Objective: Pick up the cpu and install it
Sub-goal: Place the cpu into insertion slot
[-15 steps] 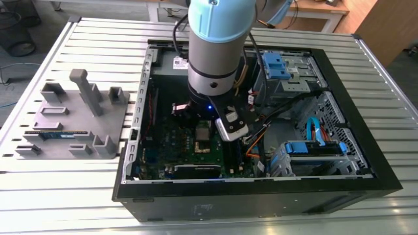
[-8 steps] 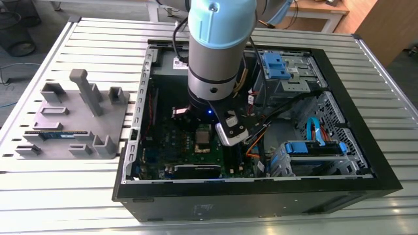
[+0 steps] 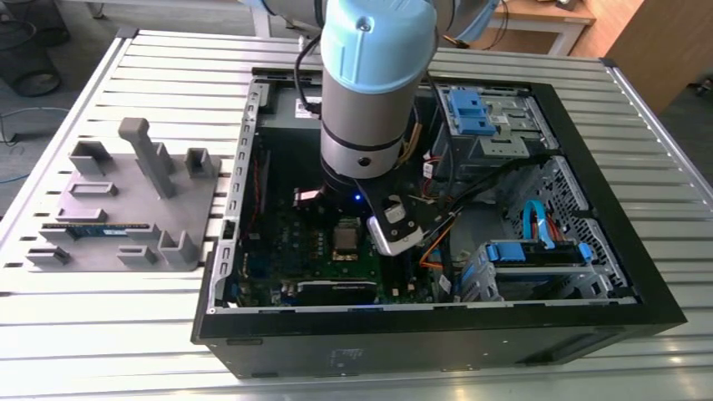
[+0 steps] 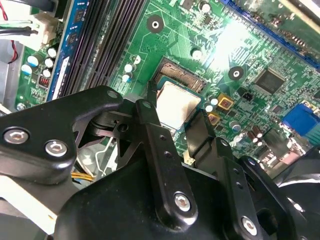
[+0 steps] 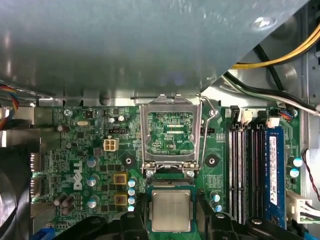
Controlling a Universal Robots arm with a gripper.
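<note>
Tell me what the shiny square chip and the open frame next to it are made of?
The cpu top looks like brushed metal: dull silver-grey, softly reflecting. The socket frame looks like bare steel, probably: thin, bright, glinting edges.

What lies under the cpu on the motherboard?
The socket: a strip of its contacts shows beyond the cpu in the second wrist view. The cpu covers the rest.
</note>
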